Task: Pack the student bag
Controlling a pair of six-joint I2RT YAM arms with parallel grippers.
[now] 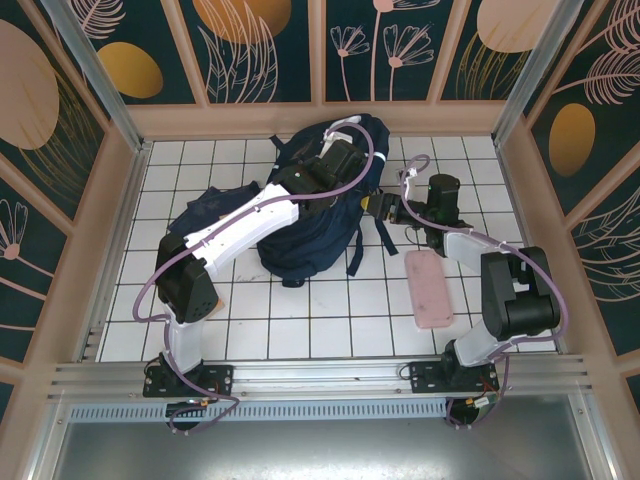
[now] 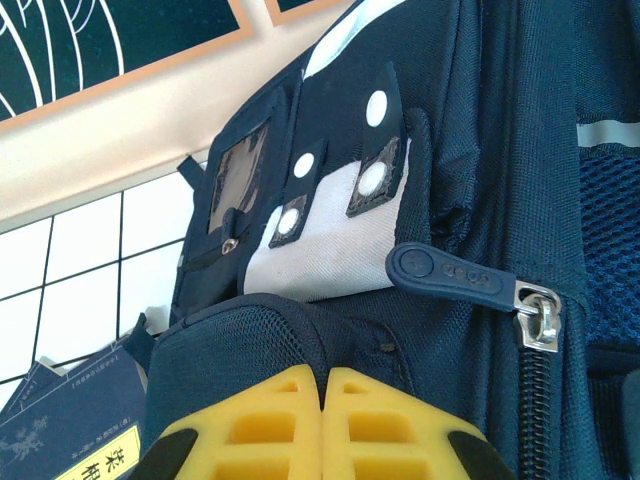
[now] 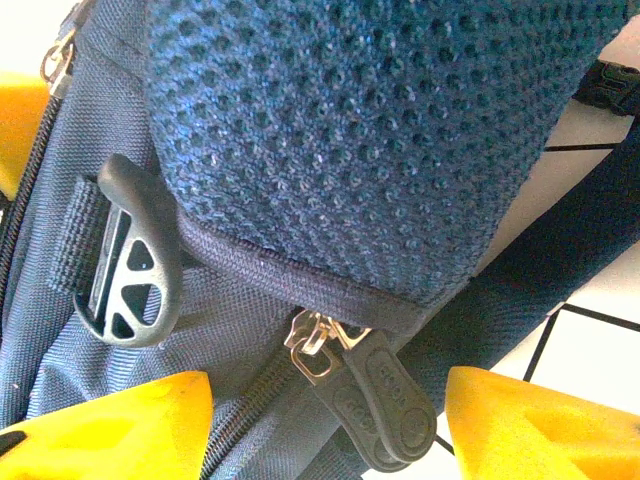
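Right gripper (image 3: 325, 410) released, zip pull (image 3: 385, 405) between its jaws at six o'clock: centre, then pinch. Left gripper (image 2: 325, 390) clenched against backpack (image 2: 500, 120).

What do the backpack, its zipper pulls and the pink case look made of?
Backpack: woven navy fabric, matte, with visible weave and mesh. Zipper pulls: likely moulded rubbery plastic, dull, on shiny metal sliders. Pink case: smooth, matte; material unclear.

I get bright, even light from above in the top view; the white tiles (image 1: 330, 310) glare slightly and the bag (image 1: 310, 245) casts a soft shadow. Both wrist views are sharp on the fabric. The yellow fingers (image 3: 110, 425) at the bottom edge look softer, and the right wrist view's upper left blows out to white.
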